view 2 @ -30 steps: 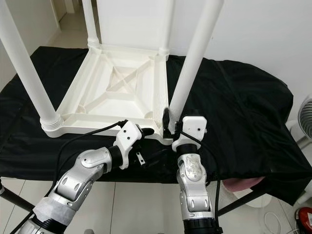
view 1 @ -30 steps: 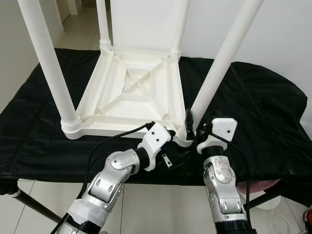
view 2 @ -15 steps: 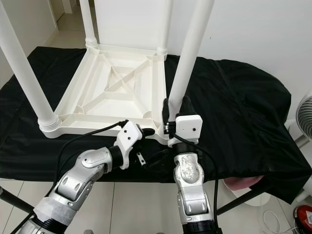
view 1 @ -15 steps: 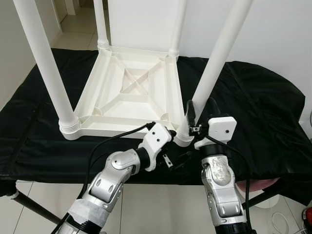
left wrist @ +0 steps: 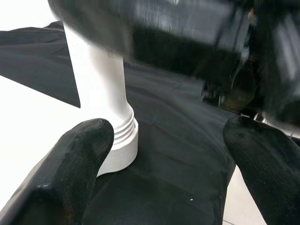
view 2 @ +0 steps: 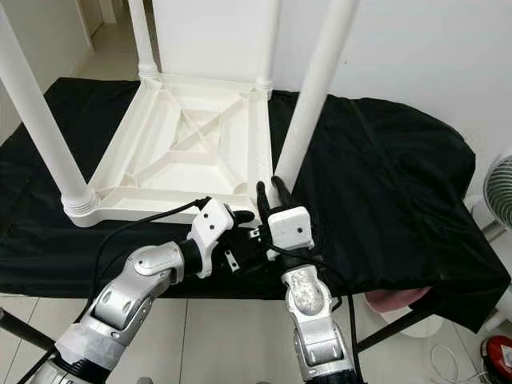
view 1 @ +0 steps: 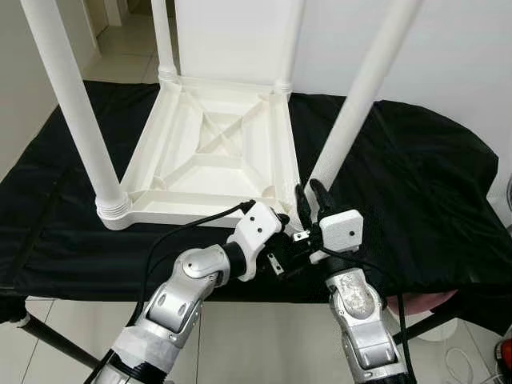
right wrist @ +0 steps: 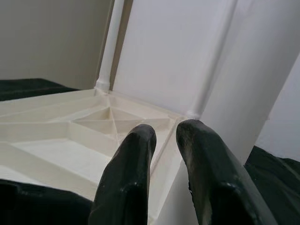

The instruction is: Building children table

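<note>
Your right gripper is coming off the near-right leg: a second ago its fingers were around the base of that leg, and now the wrist is sitting further toward 9 o'clock, with the fingers pointing up just beside the leg's foot and gripping nothing. In the right wrist view you are seeing the two black fingers nearly together with only a thin gap between them, and the leg is passing beside them, not between them.

Your left gripper is holding its place at the near-right corner of the table top, reaching in from 7 o'clock. In the left wrist view its fingers are standing wide apart with the leg's threaded collar beyond them and nothing between the pads.

You are working on an upturned white children's table that is lying underside up on the black cloth, a little toward 11 o'clock of the cloth's middle. All four legs are standing in their corner sockets: near-left leg, near-right leg, and the two far legs at 12 o'clock. By my reading, the fitting of legs is done or nearly so; whether the near-right leg is screwed fully home you cannot tell from here. What is looking left is a check of that leg and turning the table onto its feet.
</note>
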Controlling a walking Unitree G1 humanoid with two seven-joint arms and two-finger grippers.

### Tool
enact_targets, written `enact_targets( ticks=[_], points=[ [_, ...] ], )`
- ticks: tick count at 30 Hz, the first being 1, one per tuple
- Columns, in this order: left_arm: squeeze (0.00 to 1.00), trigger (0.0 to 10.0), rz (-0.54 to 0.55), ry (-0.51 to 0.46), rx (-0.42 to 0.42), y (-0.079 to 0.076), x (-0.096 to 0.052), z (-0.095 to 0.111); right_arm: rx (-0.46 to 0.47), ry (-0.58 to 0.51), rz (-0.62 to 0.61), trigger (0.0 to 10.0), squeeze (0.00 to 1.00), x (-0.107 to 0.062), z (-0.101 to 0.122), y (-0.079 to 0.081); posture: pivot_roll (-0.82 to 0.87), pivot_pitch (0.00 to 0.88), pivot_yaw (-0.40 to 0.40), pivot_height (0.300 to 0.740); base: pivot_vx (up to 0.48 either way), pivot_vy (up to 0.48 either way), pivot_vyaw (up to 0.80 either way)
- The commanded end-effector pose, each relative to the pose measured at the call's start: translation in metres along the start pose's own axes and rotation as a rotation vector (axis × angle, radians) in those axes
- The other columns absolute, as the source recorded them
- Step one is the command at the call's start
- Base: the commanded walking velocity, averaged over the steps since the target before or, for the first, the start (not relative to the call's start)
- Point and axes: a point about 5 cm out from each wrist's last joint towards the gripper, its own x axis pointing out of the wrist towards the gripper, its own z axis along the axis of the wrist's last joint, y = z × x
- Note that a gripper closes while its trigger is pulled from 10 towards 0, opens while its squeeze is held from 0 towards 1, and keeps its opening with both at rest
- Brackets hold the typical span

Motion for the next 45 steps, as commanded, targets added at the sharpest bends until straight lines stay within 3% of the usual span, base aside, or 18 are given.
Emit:
enact_targets(
  ticks=[1, 4, 8, 10, 13, 17, 26, 29, 33, 36, 43, 45],
  points=[
    [0.0, 10.0, 0.03, -0.004, 0.006, 0.001, 0.001, 0.002, 0.013, 0.042, 0.023, 10.0, 0.0, -0.002, -0.008, 0.0, -0.04, 0.0, -0.071, 0.74, 0.0, 0.0, 0.0],
    [0.0, 10.0, 0.031, -0.003, 0.008, 0.001, 0.001, 0.002, 0.092, 0.128, 0.09, 10.0, 0.0, 0.0, -0.023, -0.002, -0.04, 0.0, -0.065, 0.74, 0.0, 0.0, 0.0],
    [0.0, 10.0, 0.032, -0.002, 0.009, 0.002, 0.001, 0.002, 0.111, 0.153, 0.111, 10.0, 0.0, 0.001, -0.028, -0.004, -0.04, 0.0, -0.065, 0.74, 0.0, 0.0, 0.0],
    [0.0, 10.0, 0.029, -0.001, 0.009, 0.001, 0.001, 0.002, 0.151, 0.189, 0.125, 10.0, 0.0, 0.006, -0.034, -0.011, -0.04, 0.0, -0.06, 0.74, 0.0, 0.0, 0.0],
    [0.0, 10.0, 0.025, 0.0, 0.011, 0.002, 0.001, 0.003, 0.319, 0.265, 0.147, 10.0, 0.0, 0.015, -0.046, -0.029, -0.04, 0.0, -0.059, 0.74, 0.0, 0.0, 0.0],
    [0.0, 10.0, 0.023, 0.002, 0.012, 0.001, 0.001, 0.003, 0.36, 0.288, 0.18, 10.0, 0.0, 0.017, -0.049, -0.037, -0.04, 0.0, -0.058, 0.74, 0.0, 0.0, 0.0],
    [0.0, 10.0, 0.019, 0.009, 0.013, 0.0, 0.001, 0.002, 0.301, 0.309, 0.277, 10.0, 0.0, 0.018, -0.053, -0.065, -0.04, 0.0, -0.059, 0.74, 0.0, 0.0, 0.0],
    [0.0, 10.0, 0.025, 0.007, 0.011, 0.001, 0.001, 0.002, 0.253, 0.342, 0.228, 10.0, 0.0, 0.02, -0.062, -0.09, -0.04, 0.0, -0.057, 0.74, 0.0, 0.0, 0.0],
    [0.0, 10.0, 0.028, 0.006, 0.01, 0.001, 0.001, 0.002, 0.241, 0.358, 0.214, 10.0, 0.0, 0.02, -0.065, -0.098, -0.04, 0.0, -0.056, 0.74, 0.0, 0.0, 0.0],
    [0.0, 10.0, 0.044, 0.006, 0.017, 0.004, 0.001, 0.002, 0.227, 0.388, 0.162, 10.0, 0.0, 0.019, -0.069, -0.116, -0.04, 0.0, -0.061, 0.74, 0.0, 0.0, 0.0],
    [0.0, 10.0, 0.058, 0.004, 0.022, 0.006, 0.0, 0.003, 0.2, 0.4, 0.086, 10.0, 0.0, 0.014, -0.07, -0.137, -0.03, 0.0, -0.065, 0.74, 0.0, 0.0, 0.0],
    [0.0, 10.0, 0.058, 0.008, 0.022, 0.006, -0.001, 0.002, 0.186, 0.393, 0.027, 10.0, 0.0, 0.009, -0.07, -0.15, -0.03, 0.0, -0.067, 0.74, 0.0, 0.0, 0.0]
  ],
)
